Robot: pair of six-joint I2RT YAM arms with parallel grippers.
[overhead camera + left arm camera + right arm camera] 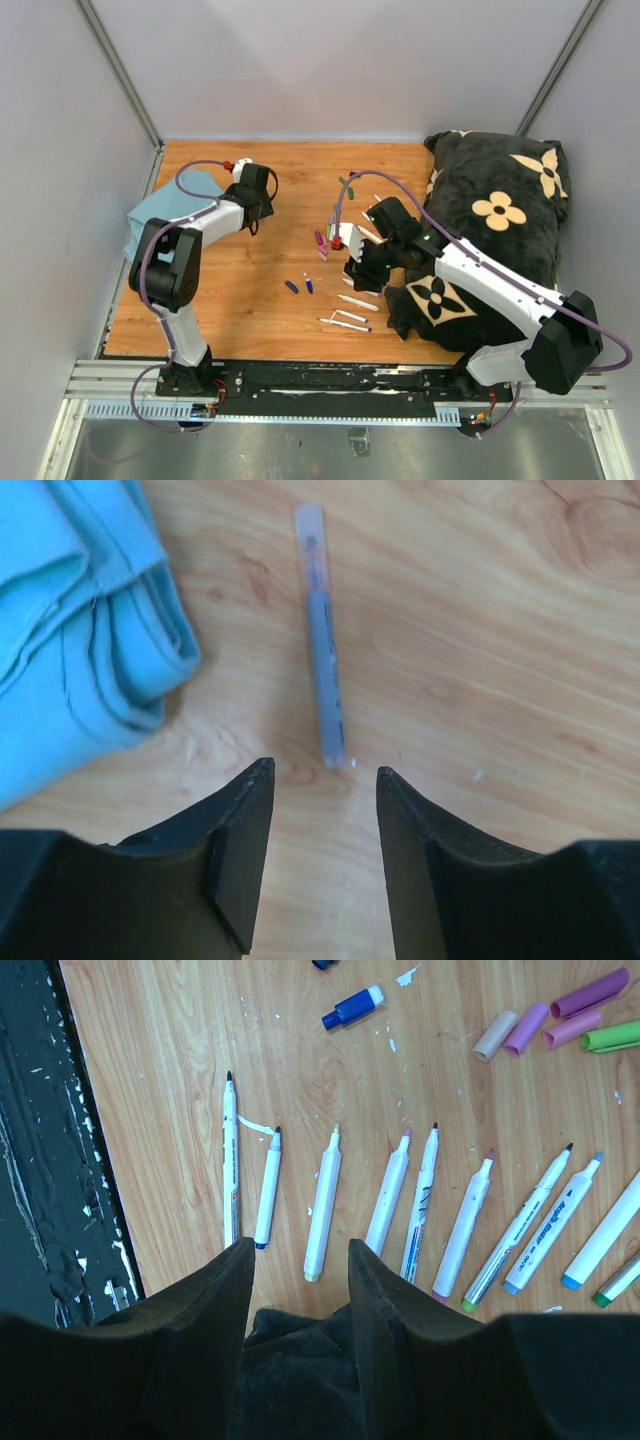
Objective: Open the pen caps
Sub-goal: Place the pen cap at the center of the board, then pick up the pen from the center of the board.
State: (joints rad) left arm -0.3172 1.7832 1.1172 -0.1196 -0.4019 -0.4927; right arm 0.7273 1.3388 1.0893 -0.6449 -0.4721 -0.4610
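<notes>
Loose pen caps lie on the wooden table: a blue one, a beige one, purple and pink ones and a green one. In the top view two blue caps lie mid-table. A row of uncapped white markers lies under my right gripper, which is open and empty; it also shows in the top view. My left gripper is open and empty, just above the table. A slim pen with a pale clear cap lies just beyond its fingertips.
A folded light-blue cloth lies left of the left gripper, at the table's left edge. A black pillow with beige flowers fills the right side; its fabric shows under the right gripper. The black front rail borders the table.
</notes>
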